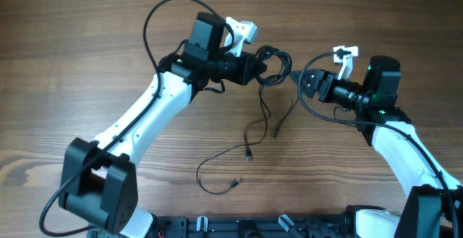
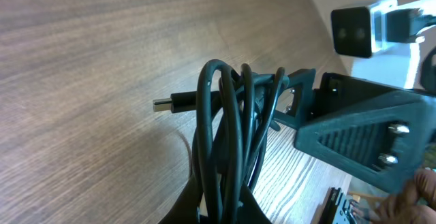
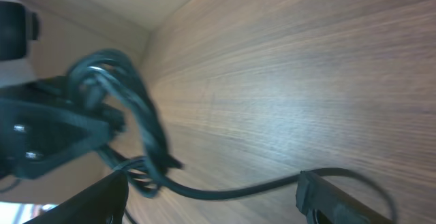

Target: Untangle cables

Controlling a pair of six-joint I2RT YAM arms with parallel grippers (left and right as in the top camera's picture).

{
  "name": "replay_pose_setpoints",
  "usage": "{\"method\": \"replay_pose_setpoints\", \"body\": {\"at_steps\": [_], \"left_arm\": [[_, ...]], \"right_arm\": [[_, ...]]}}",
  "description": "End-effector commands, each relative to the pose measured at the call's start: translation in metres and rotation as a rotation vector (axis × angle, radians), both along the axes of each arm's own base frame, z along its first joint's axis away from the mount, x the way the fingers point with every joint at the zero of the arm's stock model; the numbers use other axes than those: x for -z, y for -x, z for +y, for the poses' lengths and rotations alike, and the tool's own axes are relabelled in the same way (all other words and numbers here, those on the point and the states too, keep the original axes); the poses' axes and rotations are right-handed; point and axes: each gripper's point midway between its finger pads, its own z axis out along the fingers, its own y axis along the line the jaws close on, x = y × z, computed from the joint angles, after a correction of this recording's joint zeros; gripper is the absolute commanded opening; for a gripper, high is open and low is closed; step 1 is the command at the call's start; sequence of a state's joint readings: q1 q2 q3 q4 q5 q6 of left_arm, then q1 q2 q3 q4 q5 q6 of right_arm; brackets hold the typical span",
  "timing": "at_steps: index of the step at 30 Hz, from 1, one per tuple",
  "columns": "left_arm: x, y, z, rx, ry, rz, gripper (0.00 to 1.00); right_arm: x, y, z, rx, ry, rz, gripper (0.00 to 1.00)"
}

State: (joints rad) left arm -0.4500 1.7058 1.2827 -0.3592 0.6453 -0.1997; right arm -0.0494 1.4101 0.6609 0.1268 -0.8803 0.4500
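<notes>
Left gripper [image 1: 262, 66] clamped on the cables [image 1: 275, 57], a bunched coil at back centre, looks held well above the table [image 1: 87, 50]. Loose tails [image 1: 262, 115] trail forward on the wood. Right gripper [image 1: 304, 82] just beside the coil, fingers wide apart, 1 strand [image 3: 231, 191] crossing between them, ungripped. Step: pulling the bunch apart. Next I'd close my right on that 1 strand and draw it rightward, left holding firm
</notes>
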Motion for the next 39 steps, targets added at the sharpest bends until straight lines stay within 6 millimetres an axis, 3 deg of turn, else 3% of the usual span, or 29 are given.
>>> {"method": "replay_pose_setpoints", "body": {"at_steps": [1,4,7,10,17,22,25,31,36,39], "left_arm": [[-0.030,0.000,0.007,0.020,0.042,-0.077,0.04],[-0.034,0.001,0.004,0.003,0.062,-0.054,0.04],[-0.036,0.004,-0.002,0.011,0.070,-0.053,0.04],[-0.035,-0.002,0.002,-0.035,0.063,-0.045,0.04],[-0.021,-0.047,0.050,-0.486,0.043,0.131,0.04],[-0.018,-0.057,0.063,-0.691,0.106,0.261,0.04],[-0.018,-0.053,0.057,-0.730,0.150,0.335,0.04],[-0.023,-0.037,0.033,-0.622,0.185,0.392,0.04],[-0.036,-0.034,0.020,-0.544,0.245,0.392,0.04],[-0.044,-0.031,0.014,-0.515,0.290,0.424,0.04]], "right_arm": [[0.006,-0.003,-0.001,-0.009,0.066,-0.048,0.81],[0.003,-0.001,0.011,-0.050,0.079,-0.086,0.81],[-0.003,0.005,0.037,-0.143,0.104,-0.167,0.81],[-0.004,0.012,0.053,-0.192,0.105,-0.185,0.76],[0.019,0.011,0.041,-0.078,0.132,-0.018,0.83],[0.011,0.017,0.054,-0.140,0.087,-0.037,0.86],[0.005,0.025,0.073,-0.247,0.134,-0.164,0.86],[0.013,0.008,0.070,-0.149,0.267,-0.212,0.86],[0.008,0.015,0.082,-0.202,0.236,-0.233,0.75],[0.012,0.013,0.079,-0.178,0.261,-0.221,0.72]]}}
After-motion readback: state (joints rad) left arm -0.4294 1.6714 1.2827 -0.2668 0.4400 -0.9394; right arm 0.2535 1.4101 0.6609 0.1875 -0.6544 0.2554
